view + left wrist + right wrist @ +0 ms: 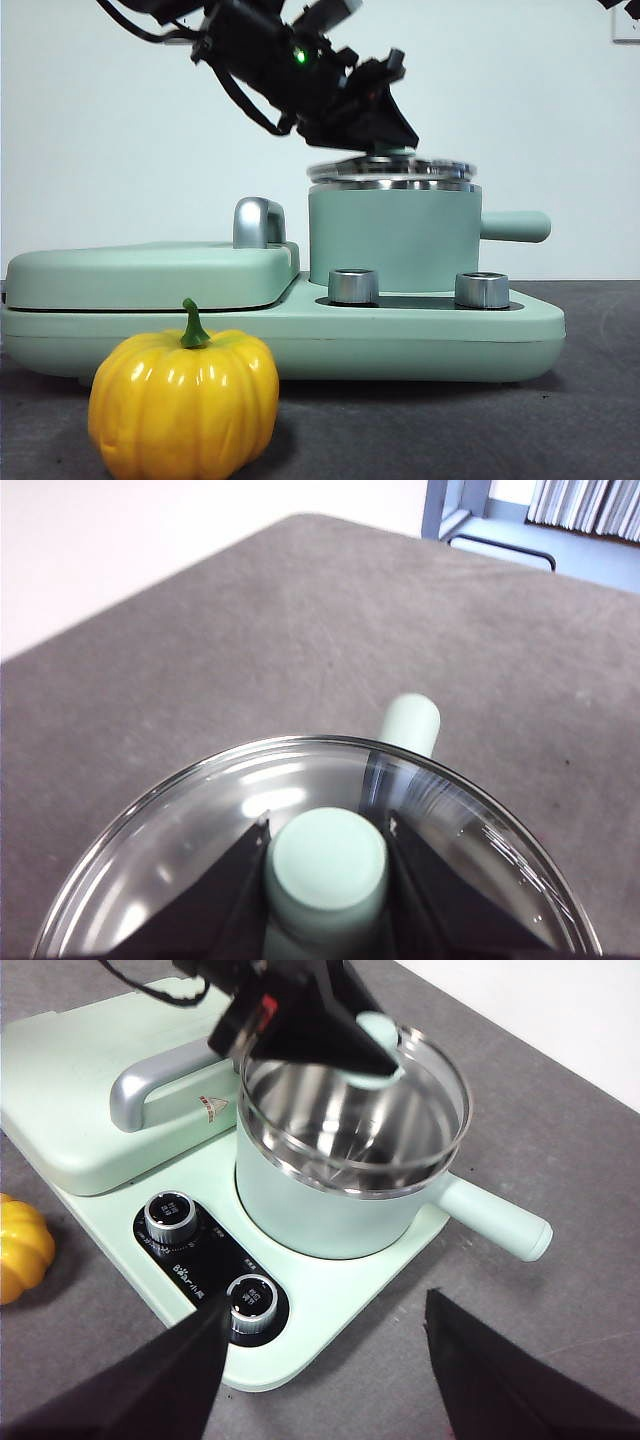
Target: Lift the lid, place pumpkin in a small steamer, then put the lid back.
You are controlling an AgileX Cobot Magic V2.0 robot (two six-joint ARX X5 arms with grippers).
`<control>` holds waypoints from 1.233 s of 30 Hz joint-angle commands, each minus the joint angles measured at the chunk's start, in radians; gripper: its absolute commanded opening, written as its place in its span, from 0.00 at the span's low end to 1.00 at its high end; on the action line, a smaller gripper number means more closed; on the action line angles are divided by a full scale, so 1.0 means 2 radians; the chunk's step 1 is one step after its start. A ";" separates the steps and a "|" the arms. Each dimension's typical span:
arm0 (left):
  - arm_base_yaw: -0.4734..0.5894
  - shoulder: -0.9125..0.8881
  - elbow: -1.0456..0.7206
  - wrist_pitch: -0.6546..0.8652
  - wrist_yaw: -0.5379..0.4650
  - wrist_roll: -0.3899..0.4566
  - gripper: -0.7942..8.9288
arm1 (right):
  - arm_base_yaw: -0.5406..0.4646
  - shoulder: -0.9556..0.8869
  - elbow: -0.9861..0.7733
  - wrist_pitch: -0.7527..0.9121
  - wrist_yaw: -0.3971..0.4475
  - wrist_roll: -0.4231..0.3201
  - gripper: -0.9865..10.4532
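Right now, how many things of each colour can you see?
Mint green: 3, the steamer, the griddle cover, the base
Yellow: 1, the pumpkin
Clear glass: 1, the lid, held by the left gripper
Steel: 2 dials
Total: 7

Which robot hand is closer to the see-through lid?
Left. The left gripper is clamped on the lid's knob; the right gripper hangs open, off to the side.

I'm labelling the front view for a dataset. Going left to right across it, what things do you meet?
Pumpkin → steel handle of the griddle cover → left dial → left gripper on the lid over the small steamer → right dial → steamer's side handle.
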 commanded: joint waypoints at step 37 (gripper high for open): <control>0.069 -0.318 -0.010 -0.385 -0.066 0.029 0.09 | 0.063 0.060 0.008 -0.001 -0.060 0.006 0.39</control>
